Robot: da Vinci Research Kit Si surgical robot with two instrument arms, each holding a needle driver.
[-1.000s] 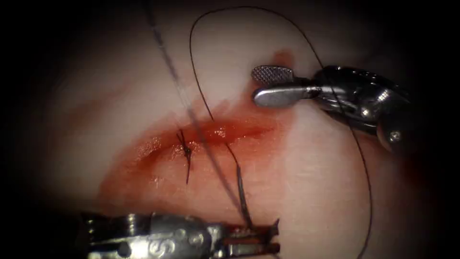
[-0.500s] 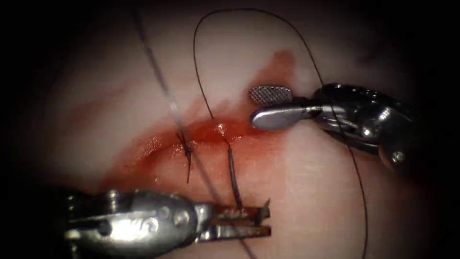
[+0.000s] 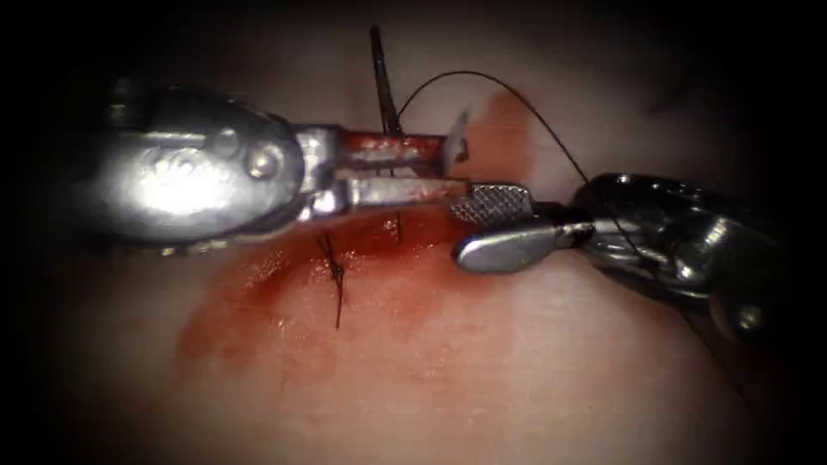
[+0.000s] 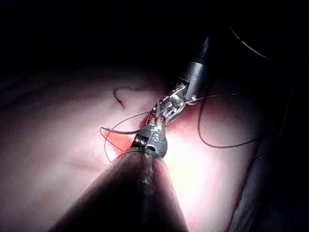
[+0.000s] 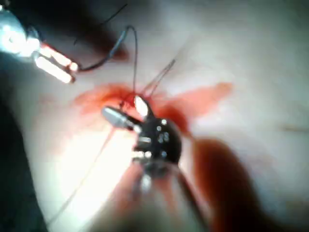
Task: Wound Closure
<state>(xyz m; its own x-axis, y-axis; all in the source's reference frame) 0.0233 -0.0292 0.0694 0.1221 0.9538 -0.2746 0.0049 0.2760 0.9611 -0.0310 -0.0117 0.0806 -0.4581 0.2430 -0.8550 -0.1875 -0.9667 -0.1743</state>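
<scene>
We start with the needle. It sits in the upper middle of the endoscope frame, clear of the tissue and above the cut. The left tool is clamped across it, by our reading somewhere along the middle of its curve. A dark length stands up from the jaws, and a paler end pokes out near their tips.

The thread arcs from the needle to the right and drops across the right tool's wrist. A short strand runs from under the left jaws down into the cut. To the left of it, a finished stitch with its cut ends lies in the red fluid.

We judge the step in hand to be taking thread through this bite. To do it well, we would keep the pull in line with the strand where it enters the tissue. We would also keep it slow enough that the edges are not lifted or torn, and keep the loop off the right tool's wrist.

The left tool reaches in from the upper left, lying nearly level, with its closed jaws pointing right. The right tool comes in from the right edge, also nearly level. Its jaws are well apart and empty, with the ridged face of the upper one turned toward us. Its tips lie just beside the left tool's tips, over the right end of the cut.
</scene>
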